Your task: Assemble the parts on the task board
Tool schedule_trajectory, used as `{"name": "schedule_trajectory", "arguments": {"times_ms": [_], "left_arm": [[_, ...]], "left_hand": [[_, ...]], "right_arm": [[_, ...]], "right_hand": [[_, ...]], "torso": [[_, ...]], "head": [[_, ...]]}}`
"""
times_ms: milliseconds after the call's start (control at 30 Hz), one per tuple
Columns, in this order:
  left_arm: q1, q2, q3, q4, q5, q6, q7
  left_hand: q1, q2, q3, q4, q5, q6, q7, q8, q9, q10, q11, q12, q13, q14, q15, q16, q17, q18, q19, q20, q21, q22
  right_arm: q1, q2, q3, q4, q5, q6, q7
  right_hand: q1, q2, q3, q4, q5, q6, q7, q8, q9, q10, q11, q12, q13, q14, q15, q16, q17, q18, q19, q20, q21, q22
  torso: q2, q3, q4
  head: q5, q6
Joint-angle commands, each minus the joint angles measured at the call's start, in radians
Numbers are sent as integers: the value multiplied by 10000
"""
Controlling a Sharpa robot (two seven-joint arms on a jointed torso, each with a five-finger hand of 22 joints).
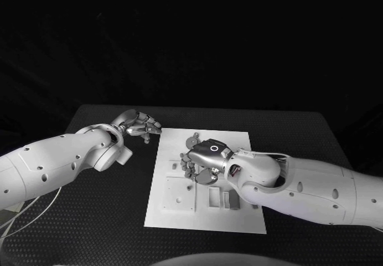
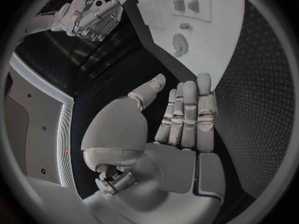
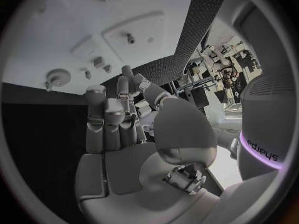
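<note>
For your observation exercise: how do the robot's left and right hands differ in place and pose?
The left hand sits off the white board, beside its far left corner; the right hand hovers over the board's middle. The left's fingers lie straight together; the right's fingers curl slightly. Both hold nothing.

The task board (image 1: 239,216) is looking smooth, matt white — the table (image 1: 96,244) is showing a dotted, textured black; the hands' metal is gleaming.

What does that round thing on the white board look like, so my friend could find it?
Start at the white task board in the middle of the black table. The right hand is over the board, and the round part lies near that hand's fingertips. It is a flat disc with a small knob at its edge, while the parts nearby are small and blocky.
</note>
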Motion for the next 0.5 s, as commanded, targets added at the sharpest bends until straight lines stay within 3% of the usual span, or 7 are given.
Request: {"name": "schedule_trajectory", "arguments": {"times_ms": [33,133,233,367,500], "left_arm": [[14,38,7,-5,8,32,65],[14,44,8,-11,9,25,67],[16,59,8,-19,10,31,57],[19,82,8,-16,10,31,60],[21,87,8,-16,10,38,54]], "left_hand": [[49,-3,0,-28,-58,26,67,37,-13,-78,21,9,14,97,6,-3,17,681,77,-19,-40,16],[49,-5,-1,-28,-58,26,67,39,-13,-78,21,10,15,97,6,-3,17,681,77,-18,-41,17],[48,-5,-1,-27,-58,27,67,40,-13,-77,21,10,15,97,6,-4,18,681,78,-18,-42,18],[47,-7,-2,-27,-58,26,67,42,-14,-77,21,10,16,96,6,-5,19,681,78,-18,-44,19],[46,-7,-2,-26,-58,26,67,43,-15,-78,21,10,17,96,6,-6,19,680,78,-17,-46,21]], "right_arm": [[-52,257,-116,-83,289,267,272],[-188,477,-206,-164,336,386,305],[-291,652,-394,-261,336,421,332],[-460,836,-551,-409,344,509,384],[-567,899,-588,-495,224,514,400]], "right_hand": [[76,26,37,4,32,59,21,44,177,65,11,29,14,-28,-65,37,-11,906,41,-25,53,200],[74,35,37,4,32,55,23,40,178,62,11,26,20,-31,-65,34,-13,906,38,-26,51,199],[69,42,36,4,32,51,26,37,178,59,11,23,26,-33,-65,32,-14,906,34,-26,49,198],[66,46,34,2,32,50,26,35,179,58,11,21,31,-36,-65,29,-15,906,30,-27,47,197],[65,50,33,-1,32,47,27,32,181,55,11,18,38,-39,-65,26,-17,906,25,-28,44,196]], "torso": [[3,-6,12],[4,-15,23],[6,-9,11],[11,-1,18],[4,7,5]], "head": [[109,-30],[141,-53],[188,-68],[247,-91],[293,-136]]}}
